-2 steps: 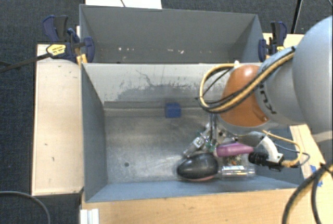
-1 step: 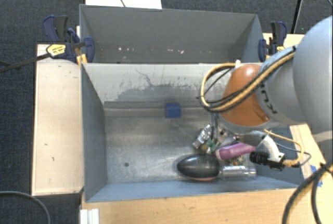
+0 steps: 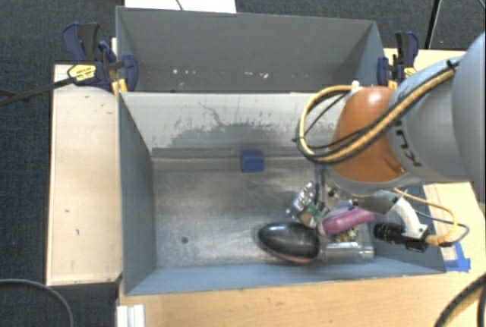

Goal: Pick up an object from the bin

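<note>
— so, what's nearest the gripper [image 3: 310,205]?
— a dark glossy oval thing [image 3: 288,242] by the bin's [image 3: 137,189] front wall, near its middle. a purple cylinder [image 3: 345,221] lies just beside it.
— gripper open or closed?
— can't tell. a small blue block [image 3: 252,161] sits apart, near the back wall.
</note>
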### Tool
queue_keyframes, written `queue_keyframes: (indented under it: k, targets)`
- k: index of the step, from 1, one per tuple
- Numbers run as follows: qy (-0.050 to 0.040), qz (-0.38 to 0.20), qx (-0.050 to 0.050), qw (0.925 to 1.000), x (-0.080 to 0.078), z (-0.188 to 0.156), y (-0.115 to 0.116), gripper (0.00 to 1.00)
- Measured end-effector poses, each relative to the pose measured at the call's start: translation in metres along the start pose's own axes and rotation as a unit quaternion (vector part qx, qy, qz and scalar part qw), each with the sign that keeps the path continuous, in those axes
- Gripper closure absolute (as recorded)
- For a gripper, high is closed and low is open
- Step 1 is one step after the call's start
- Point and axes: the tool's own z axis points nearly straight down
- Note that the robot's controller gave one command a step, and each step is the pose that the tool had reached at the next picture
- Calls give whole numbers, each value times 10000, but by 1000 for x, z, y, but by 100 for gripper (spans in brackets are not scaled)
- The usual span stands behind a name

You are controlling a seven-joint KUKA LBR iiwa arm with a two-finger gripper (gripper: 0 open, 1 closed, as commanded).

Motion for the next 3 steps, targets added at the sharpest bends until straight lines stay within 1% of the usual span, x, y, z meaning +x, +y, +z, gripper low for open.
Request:
queue_keyframes:
  k: [1, 2, 3]
  targets:
    - [6, -124, 10, 9999, -25, -11, 24, 100]
    - [4, -172, 7, 9999, -38, -37, 27, 100]
    - [-13, 19, -14, 10000, -45, -112, 42, 100]
